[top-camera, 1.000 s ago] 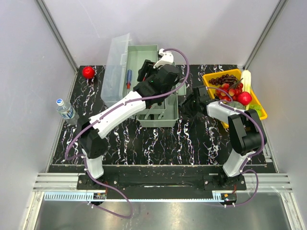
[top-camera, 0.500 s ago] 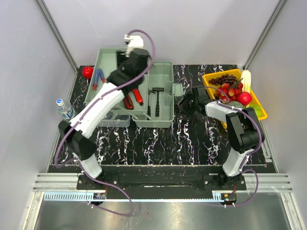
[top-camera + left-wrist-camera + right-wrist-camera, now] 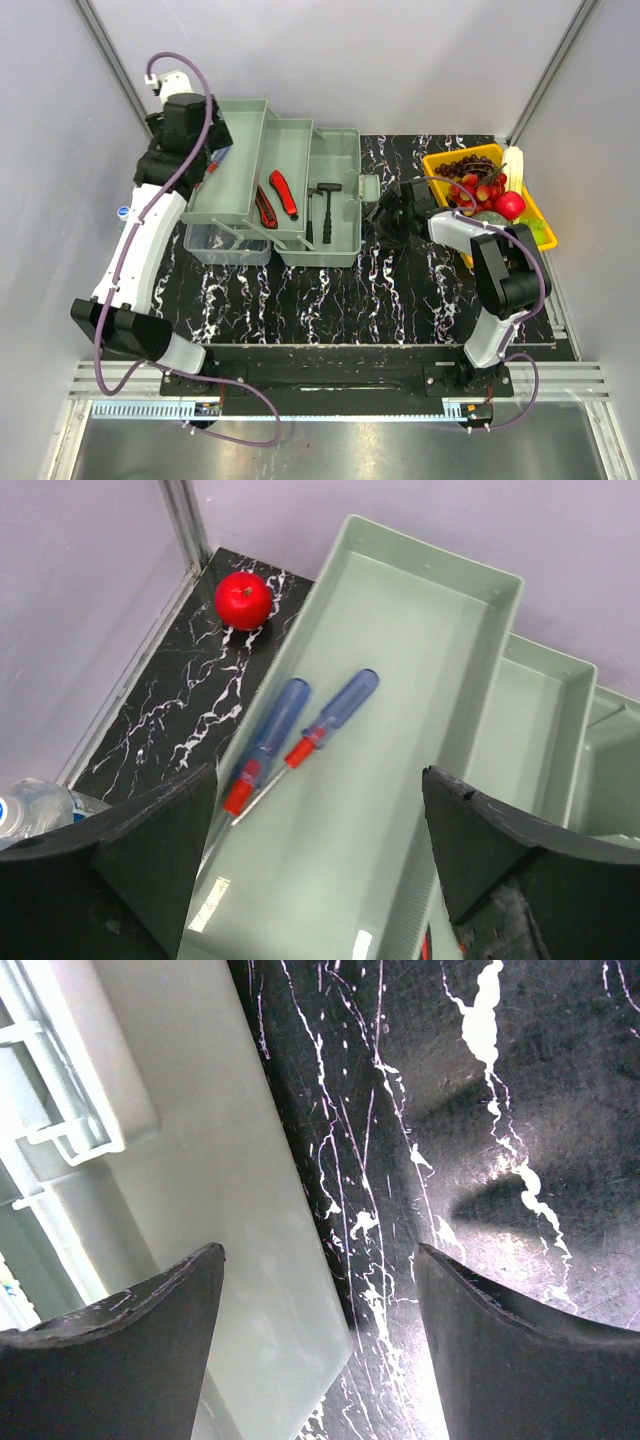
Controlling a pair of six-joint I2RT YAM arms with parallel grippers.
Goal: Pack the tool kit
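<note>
Black laminate veined with white, like polished stone, covers the tabletop (image 3: 330, 290) and is glossy enough to throw glare in the right wrist view. At mid-depth on it sits the toolbox (image 3: 335, 255), smooth pale grey-green plastic with squared corners. It stands open, its trays fanned out in steps toward the left.

At its right wall the right end effector (image 3: 385, 212) hangs released, its dark wedge-shaped fingers (image 3: 130, 1360) spread wide with nothing between them. One finger lies over the box's plain wall below the ribbed latch (image 3: 70, 1090) and the other over bare tabletop, though whether either touches is hard to judge from so close.

The deep base compartment holds a black hammer (image 3: 324, 195). The middle tray (image 3: 290, 150) carries two red-handled tools (image 3: 285, 195), and under the trays' near end lies the clear lid (image 3: 225, 248), boxy and see-through.

Farthest left and highest is the long, shallow top tray (image 3: 430, 630). In it two screwdrivers (image 3: 340, 705) with translucent blue handles and red collars lie side by side, slanted. The left end effector (image 3: 318, 780) hovers above them, likewise released and empty.

Beyond that tray a shiny red fruit (image 3: 243, 600) rests in the far left corner, and a water bottle (image 3: 30, 805) stands at the left edge. A yellow tray (image 3: 440, 165) of fruit sits at the far right.
</note>
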